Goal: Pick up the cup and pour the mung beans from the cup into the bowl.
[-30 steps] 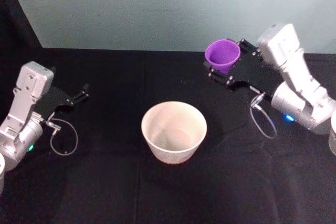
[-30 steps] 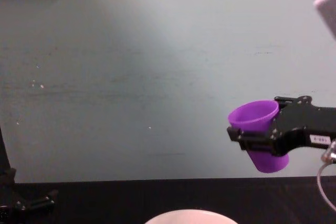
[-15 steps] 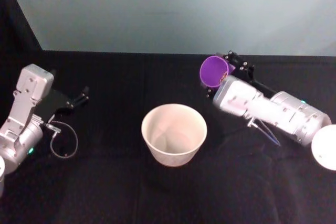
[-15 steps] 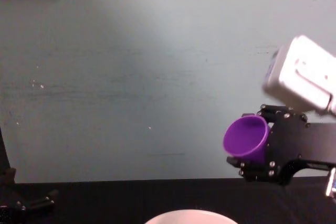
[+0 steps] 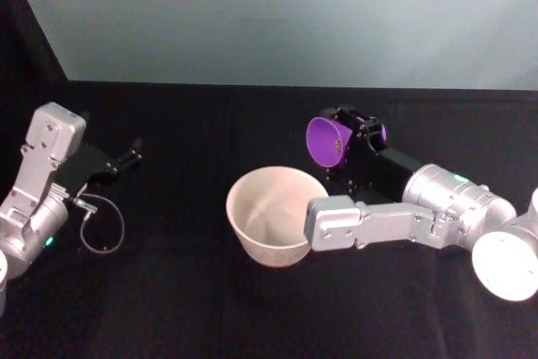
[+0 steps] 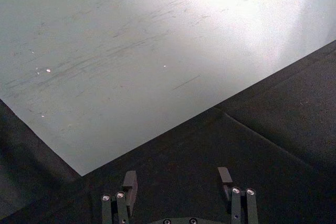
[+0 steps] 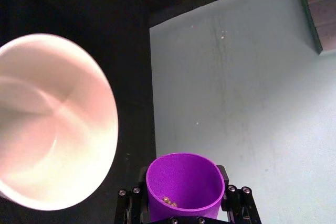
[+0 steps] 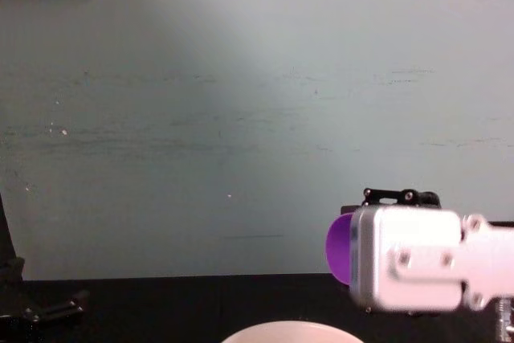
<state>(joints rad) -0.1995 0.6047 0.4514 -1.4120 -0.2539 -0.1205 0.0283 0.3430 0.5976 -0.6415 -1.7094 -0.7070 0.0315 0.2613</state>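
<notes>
While the left gripper (image 5: pixel 130 155) is idling at the robot's left side of the black table (image 5: pixel 168 308), its fingers (image 6: pixel 129 179) standing apart, the right gripper (image 5: pixel 340 145) is clamping the purple cup (image 5: pixel 324 142) from both sides; the cup is hanging in the air tipped on its side, its mouth facing the bowl (image 5: pixel 252 241), just off the bowl's far right rim; a few mung beans (image 7: pixel 169 201) are lying inside the cup; the bowl is sitting upright mid-table.

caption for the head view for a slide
Right pincer holds the purple cup tipped toward the bowl; left pincer parked open at left.
</notes>
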